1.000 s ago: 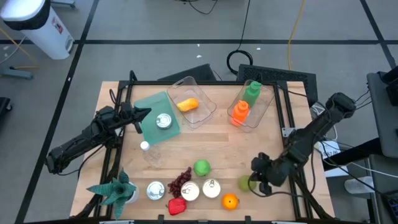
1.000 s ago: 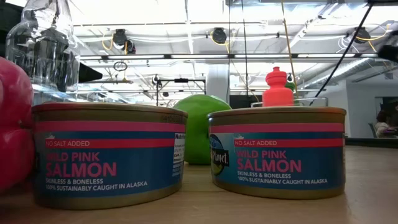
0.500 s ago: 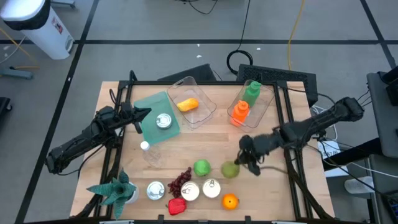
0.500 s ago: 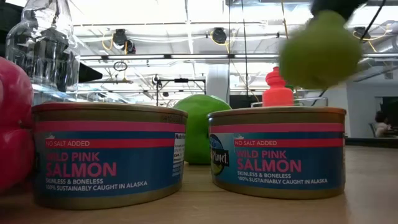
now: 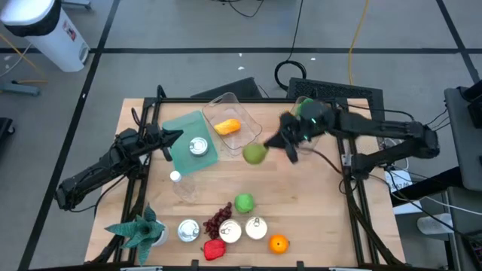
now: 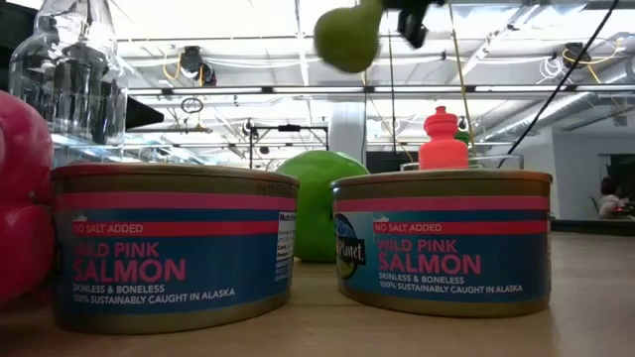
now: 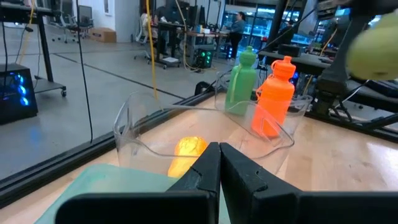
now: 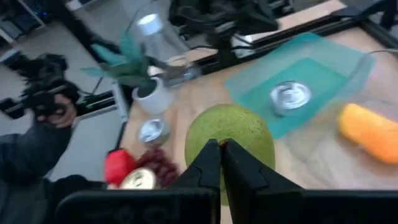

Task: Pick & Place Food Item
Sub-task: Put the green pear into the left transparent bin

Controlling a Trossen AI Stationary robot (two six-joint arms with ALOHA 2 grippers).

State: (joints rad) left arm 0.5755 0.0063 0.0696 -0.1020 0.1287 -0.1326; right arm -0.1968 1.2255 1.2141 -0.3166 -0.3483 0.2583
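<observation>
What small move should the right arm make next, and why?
Probably carry on a little toward the clear bin and then lower. The right tool holds the green fruit in the air just short of that bin's rim.

Taking the clear bin (image 5: 233,120) at the table's far edge as our mark, we see a yellow fruit (image 5: 227,126) inside it. A tray (image 5: 188,141) bearing one can (image 5: 198,147) lies just left of it. A second bin (image 5: 310,120) with two bottles (image 5: 291,135) sits to its right. A pear (image 5: 255,153) hangs just right of its near corner.
</observation>
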